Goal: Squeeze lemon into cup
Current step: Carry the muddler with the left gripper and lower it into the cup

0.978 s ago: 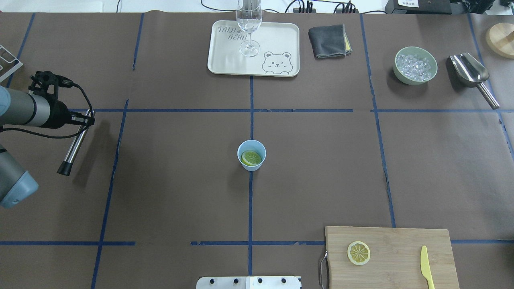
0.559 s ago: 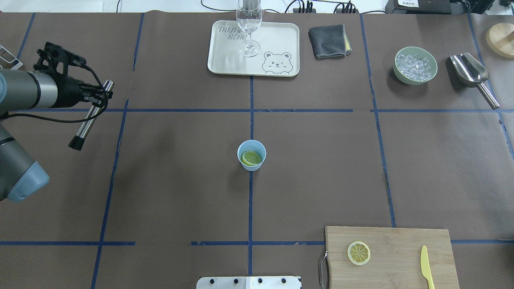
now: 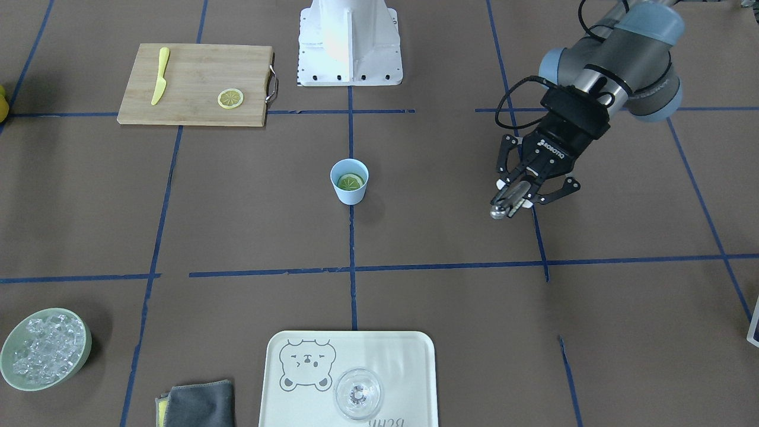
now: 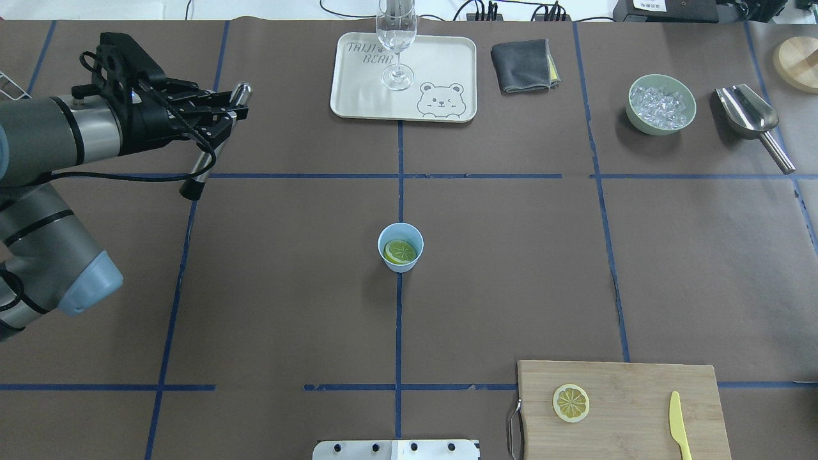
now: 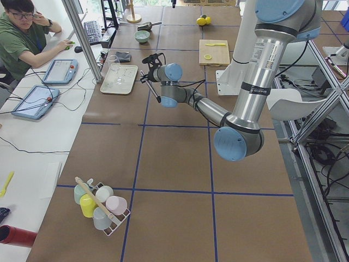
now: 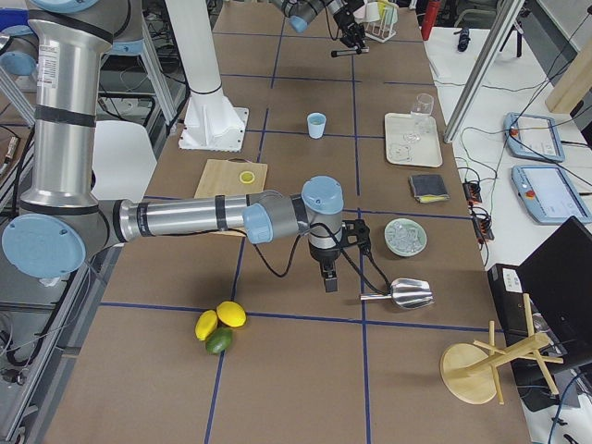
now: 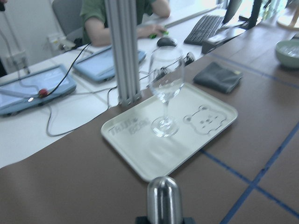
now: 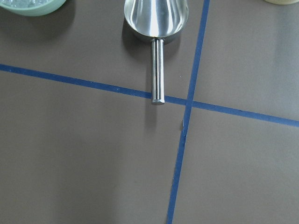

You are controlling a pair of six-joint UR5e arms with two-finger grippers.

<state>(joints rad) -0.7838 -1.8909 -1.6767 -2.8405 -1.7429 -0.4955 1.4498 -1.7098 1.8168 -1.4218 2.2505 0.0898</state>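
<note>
The light-blue cup [image 4: 400, 267] [image 3: 350, 196] stands at the table's middle with a lemon [image 4: 401, 251] [image 3: 350, 180] slice lying inside it. My left gripper [image 4: 227, 112] [image 3: 517, 197] hovers far to the cup's left, toward the back, shut on a slanted metal muddler [image 4: 203, 158] with a black tip; the muddler's rounded top [image 7: 164, 198] fills the left wrist view's bottom. My right gripper [image 6: 329, 277] hangs near the scoop [image 8: 156, 18], and it is open.
A second lemon slice [image 4: 571, 402] and a yellow knife [image 4: 679, 425] lie on the cutting board [image 4: 639, 383]. At the back are a tray [image 4: 358, 96] with a wine glass [image 4: 396, 38], a grey cloth [image 4: 521, 64] and an ice bowl [image 4: 661, 102].
My left arm has swung toward the table's back and rightward, carrying the muddler with it. The cup and lemon slices have not moved.
</note>
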